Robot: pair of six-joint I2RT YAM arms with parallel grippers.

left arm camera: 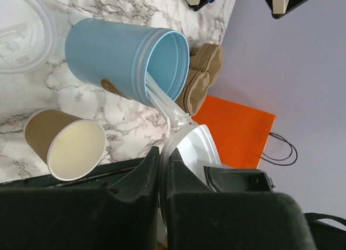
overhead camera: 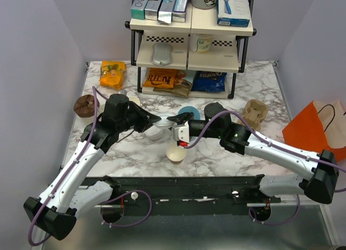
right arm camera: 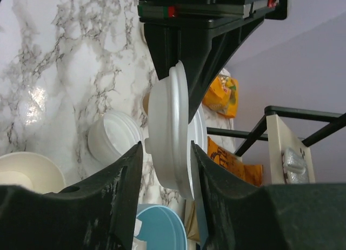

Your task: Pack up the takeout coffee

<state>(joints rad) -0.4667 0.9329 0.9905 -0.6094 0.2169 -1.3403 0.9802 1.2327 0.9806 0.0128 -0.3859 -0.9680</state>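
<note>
While left hand (left arm camera: 162, 155) clamps the lid (right arm camera: 167, 126), right hand (right arm camera: 166, 151) straddles it, grip unclear.

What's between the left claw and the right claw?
The white lid: the left claw pinches its rim and the right claw straddles it. The right wrist view shows it best.

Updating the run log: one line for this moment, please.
left gripper: shut on white lid | right gripper: straddling it, grip unclear | kraft cup: uncapped
</note>
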